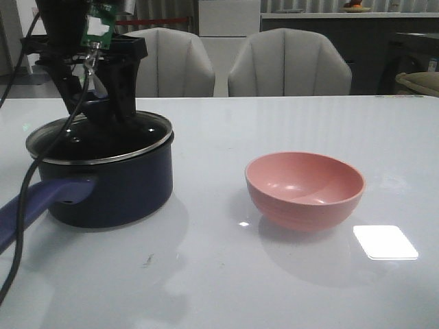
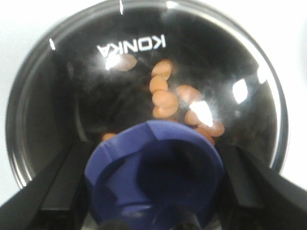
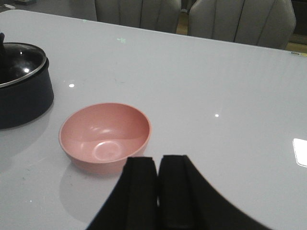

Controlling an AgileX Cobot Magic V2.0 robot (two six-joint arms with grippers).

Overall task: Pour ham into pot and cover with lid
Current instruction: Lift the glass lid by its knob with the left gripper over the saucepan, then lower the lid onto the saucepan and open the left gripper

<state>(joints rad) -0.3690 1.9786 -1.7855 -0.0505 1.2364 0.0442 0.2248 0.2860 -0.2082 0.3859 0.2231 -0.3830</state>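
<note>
The dark navy pot (image 1: 116,185) stands at the table's left, its purple-blue handle (image 1: 34,202) pointing toward the front. The glass lid (image 1: 140,133) lies flat on the pot's rim. My left gripper (image 1: 101,113) reaches down from above, its fingers close against both sides of the lid's blue knob (image 2: 153,177). Through the glass lid (image 2: 144,62) I see several orange-pink ham chunks (image 2: 163,98) on the pot's black bottom. My right gripper (image 3: 157,160) is shut and empty, above the table just right of the bowl. It does not show in the front view.
An empty pink bowl (image 1: 305,188) stands upright at mid-table, right of the pot, and also shows in the right wrist view (image 3: 105,134). Two grey chairs (image 1: 288,65) stand behind the far edge. A cable (image 1: 24,199) hangs beside the pot handle.
</note>
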